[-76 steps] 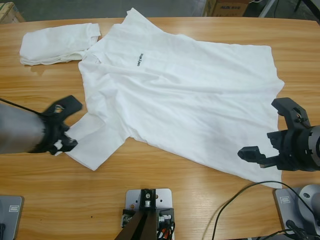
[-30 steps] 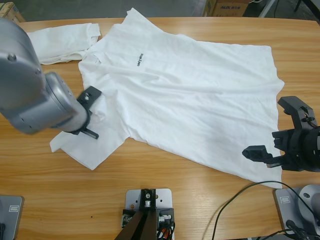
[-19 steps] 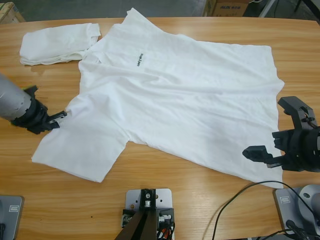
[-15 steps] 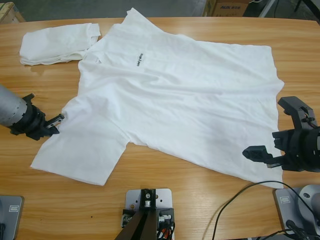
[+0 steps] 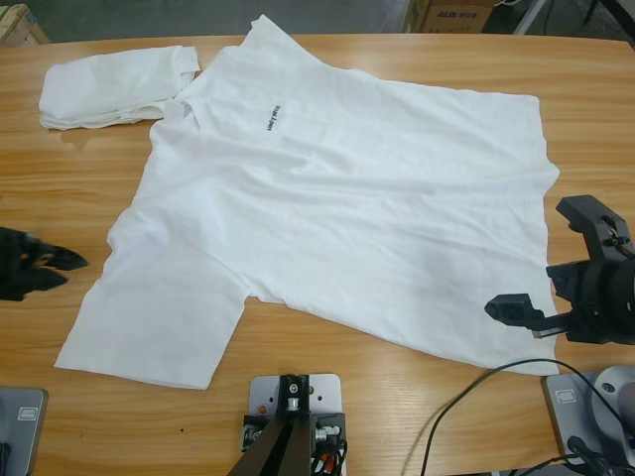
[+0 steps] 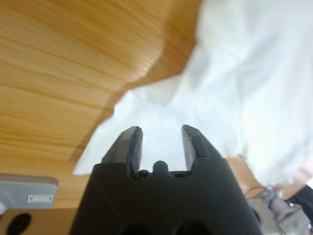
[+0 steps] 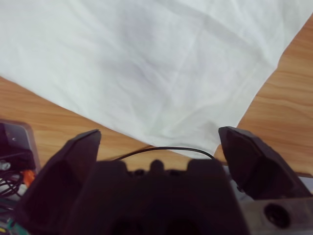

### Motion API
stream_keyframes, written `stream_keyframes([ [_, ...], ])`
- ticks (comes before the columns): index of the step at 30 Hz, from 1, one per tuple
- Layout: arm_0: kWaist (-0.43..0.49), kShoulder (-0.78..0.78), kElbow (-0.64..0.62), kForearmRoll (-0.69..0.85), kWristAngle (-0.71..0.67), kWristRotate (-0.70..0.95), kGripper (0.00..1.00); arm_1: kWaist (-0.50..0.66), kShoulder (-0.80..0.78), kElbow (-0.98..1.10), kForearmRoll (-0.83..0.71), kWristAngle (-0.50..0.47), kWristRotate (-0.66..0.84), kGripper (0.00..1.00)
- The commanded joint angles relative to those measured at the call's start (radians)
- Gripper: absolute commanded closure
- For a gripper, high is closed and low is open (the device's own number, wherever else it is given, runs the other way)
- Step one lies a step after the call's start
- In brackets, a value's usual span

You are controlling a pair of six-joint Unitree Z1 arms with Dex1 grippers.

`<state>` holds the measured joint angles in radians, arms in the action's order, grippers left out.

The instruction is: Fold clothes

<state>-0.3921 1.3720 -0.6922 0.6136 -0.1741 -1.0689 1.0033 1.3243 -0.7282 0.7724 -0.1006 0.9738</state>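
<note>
1. Black left pincer [image 5: 62, 266] — slightly parted, holding nothing — sits just off the T-shirt's [image 5: 347, 188] sleeve.
2. Right pincer [image 5: 556, 263] gapes wide at the hem corner.
3. T-shirt lies spread on the wooden bench [image 5: 327, 397]; a folded bundle [image 5: 109, 84] touches its collar.

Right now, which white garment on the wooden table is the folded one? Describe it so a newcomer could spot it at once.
Start at the long wooden table and go to its far corner, beyond the collar of the big spread-out white T-shirt. There lies the folded white bundle, its edge touching that shirt. It is small, compact and layered, with no black lettering visible.
</note>
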Motion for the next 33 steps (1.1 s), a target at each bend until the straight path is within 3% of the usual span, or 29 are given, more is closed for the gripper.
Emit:
stream_keyframes([
  [1, -0.127, -0.13, 0.145, 0.089, -0.026, -0.18, 0.087, 0.012, -0.027, 0.021, 0.016, -0.02, 0.01, 0.0],
  [7, -0.192, -0.066, 0.19, 0.065, -0.062, -0.375, 0.251, 0.012, -0.046, 0.021, 0.018, -0.024, 0.006, 0.0],
  [11, -0.192, -0.115, 0.252, 0.033, -0.065, -0.459, 0.248, 0.012, -0.045, 0.021, 0.015, -0.029, 0.006, 0.0],
  [21, -0.192, 0.007, 0.342, -0.203, -0.064, -0.48, 0.258, 0.012, -0.046, 0.021, 0.012, -0.028, 0.005, 0.0],
  [22, -0.192, 0.008, 0.344, -0.204, -0.064, -0.48, 0.3, 0.012, -0.045, 0.021, 0.011, -0.028, 0.005, 0.0],
  [23, -0.192, 0.007, 0.347, -0.208, -0.063, -0.48, 0.408, 0.012, -0.045, 0.021, 0.011, -0.029, 0.005, 0.0],
  [24, -0.192, 0.007, 0.35, -0.215, -0.06, -0.475, 0.551, 0.012, -0.043, 0.021, 0.007, -0.03, 0.006, 0.0],
  [26, -0.192, 0.006, 0.352, -0.232, -0.041, -0.462, 0.964, 0.012, -0.042, 0.021, 0.0, -0.034, 0.006, 0.0],
  [27, -0.192, 0.004, 0.355, -0.242, -0.031, -0.455, 1.0, 0.012, -0.04, 0.021, -0.005, -0.037, 0.006, 0.0],
  [33, -0.192, -0.003, 0.356, -0.256, -0.011, -0.417, 1.0, 0.012, -0.022, 0.023, -0.058, -0.052, 0.007, 0.0],
])
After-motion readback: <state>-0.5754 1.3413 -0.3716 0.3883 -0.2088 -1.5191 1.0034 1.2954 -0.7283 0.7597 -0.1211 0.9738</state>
